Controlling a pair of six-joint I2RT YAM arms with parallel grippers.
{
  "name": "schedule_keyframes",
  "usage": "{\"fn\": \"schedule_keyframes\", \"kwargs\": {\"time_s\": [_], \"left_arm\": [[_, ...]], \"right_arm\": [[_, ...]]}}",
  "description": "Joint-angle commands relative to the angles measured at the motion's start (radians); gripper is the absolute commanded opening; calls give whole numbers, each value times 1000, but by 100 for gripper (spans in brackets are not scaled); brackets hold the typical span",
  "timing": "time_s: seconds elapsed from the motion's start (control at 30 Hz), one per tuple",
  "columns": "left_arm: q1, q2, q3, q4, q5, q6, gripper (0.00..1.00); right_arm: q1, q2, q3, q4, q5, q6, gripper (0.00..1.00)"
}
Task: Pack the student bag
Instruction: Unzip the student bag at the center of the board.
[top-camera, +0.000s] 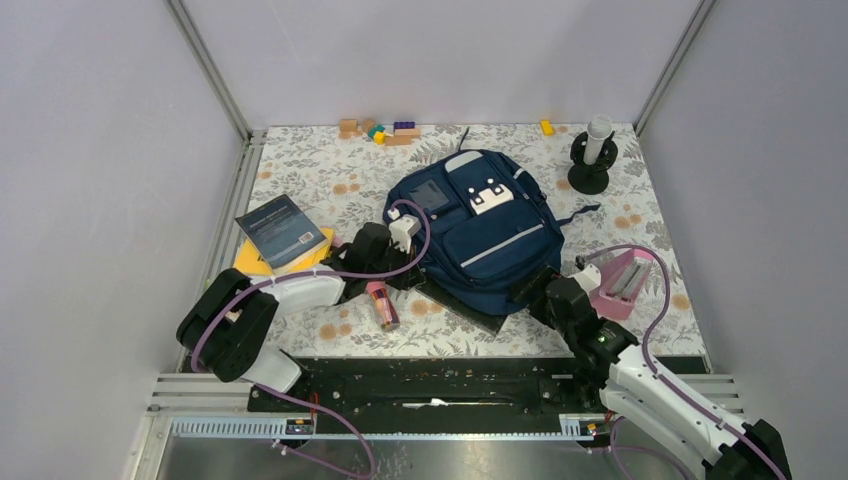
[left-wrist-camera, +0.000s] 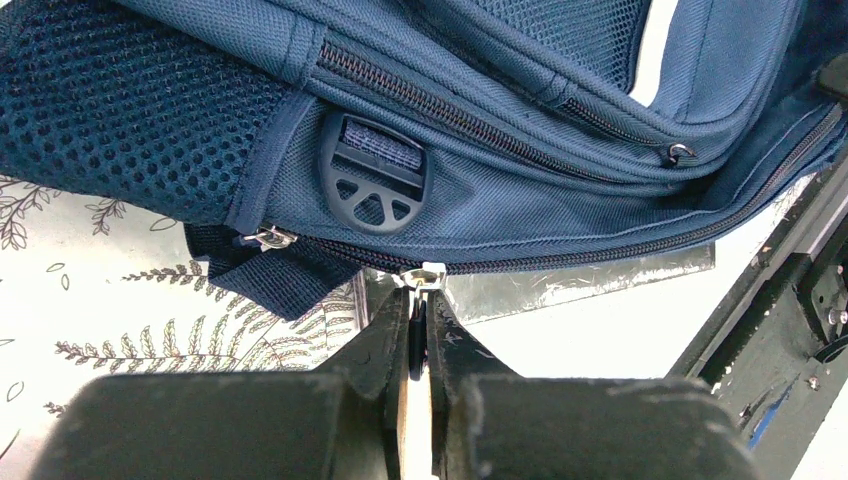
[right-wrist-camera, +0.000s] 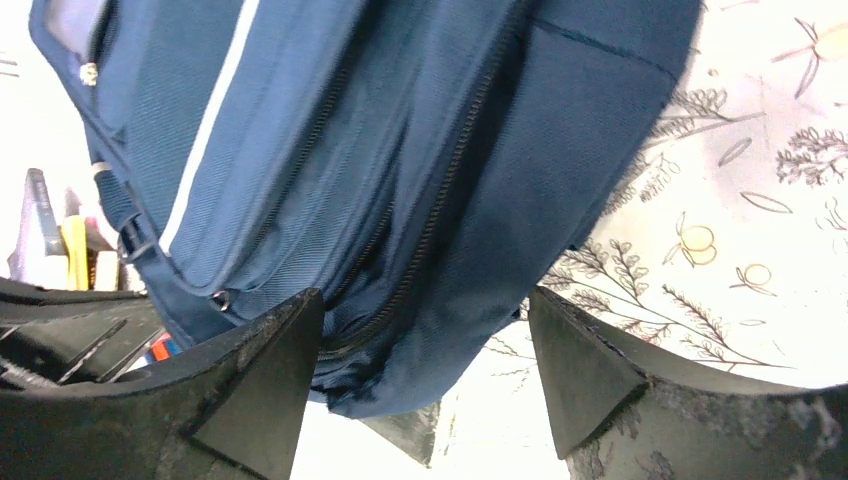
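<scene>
Your left pincer (left-wrist-camera: 420, 305) is shut on the zipper pull (left-wrist-camera: 424, 276) at its tips; draw it steadily, bracing the student bag (right-wrist-camera: 400, 150) between the wide-open (empty) right pincer (right-wrist-camera: 420, 320).

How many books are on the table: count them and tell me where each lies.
2. A dark blue book lies left of the student bag in the top view, stacked on a yellow book whose edge shows beneath it. More could be hidden under them.

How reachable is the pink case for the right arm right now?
Probably yes. The right tool is open and empty at the lower corner of the student bag, and the pink case lies close beside that arm with nothing between them. Its own cable loops around the case and might snag.
</scene>
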Motion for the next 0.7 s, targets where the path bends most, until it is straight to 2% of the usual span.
{"fn": "schedule_keyframes", "kwargs": {"time_s": [0.0,0.13,0.2,0.23,0.27,0.37,0.43,0.47,0.67], "left_arm": [[1,-39,-12,15,-25,28,0],[0,-38,-18,17,-24,31,0],[-1,-40,-17,16,-26,33,0],[-1,-40,-17,19,-27,33,0],[-1,-41,-17,21,-25,31,0],[-8,-41,-14,26,-26,19,0],[-18,-41,-12,29,-32,8,0],[-23,-40,-13,31,-34,4,0],[-65,-35,-20,45,-86,-65,0]], "right_arm": [[10,66,-16,22,53,75,80],[9,123,1,95,3,67,79],[10,136,7,122,-18,63,74],[9,141,10,133,-24,61,69],[9,145,11,145,-28,59,59],[9,151,7,166,-39,61,20],[9,153,4,170,-45,66,4],[11,153,0,173,-47,72,0],[20,152,-10,190,-30,90,0]]}}
